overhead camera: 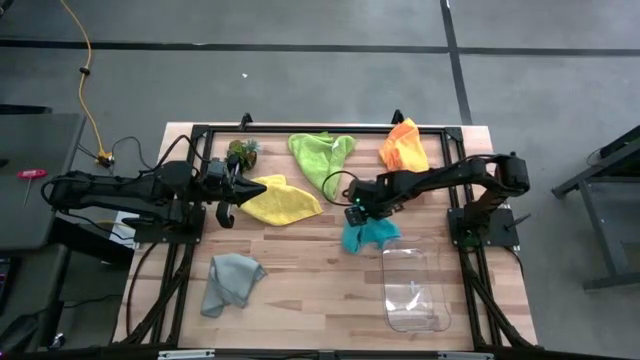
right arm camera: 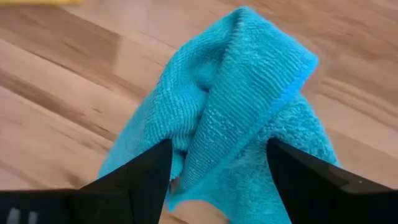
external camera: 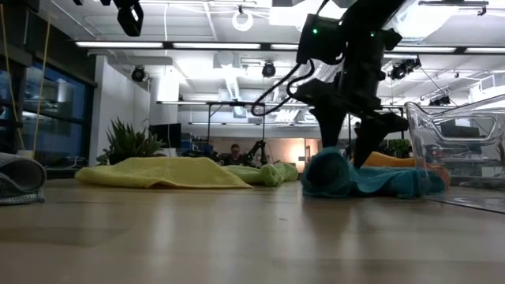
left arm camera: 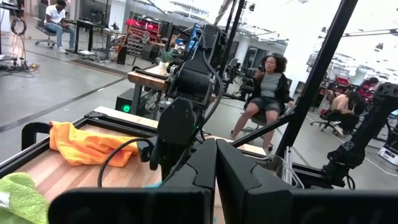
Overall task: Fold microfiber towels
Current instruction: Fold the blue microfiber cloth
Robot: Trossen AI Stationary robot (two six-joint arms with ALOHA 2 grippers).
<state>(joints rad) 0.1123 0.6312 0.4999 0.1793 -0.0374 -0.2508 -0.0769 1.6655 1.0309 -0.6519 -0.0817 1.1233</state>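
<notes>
High view: right hand (overhead camera: 356,213) sits over the teal towel (overhead camera: 368,236), which lies crumpled on the tabletop (overhead camera: 320,280) beside the clear bin (overhead camera: 415,290). Right wrist view: fingers (right arm camera: 143,177) spread either side of a raised fold. Left hand (overhead camera: 226,190) pressed together, empty, beside the yellow towel (overhead camera: 283,200).

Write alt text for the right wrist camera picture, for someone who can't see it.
The right pincer is open, its two dark fingers on either side of a raised fold of a crumpled teal towel. The towel lies on a wooden table.
</notes>
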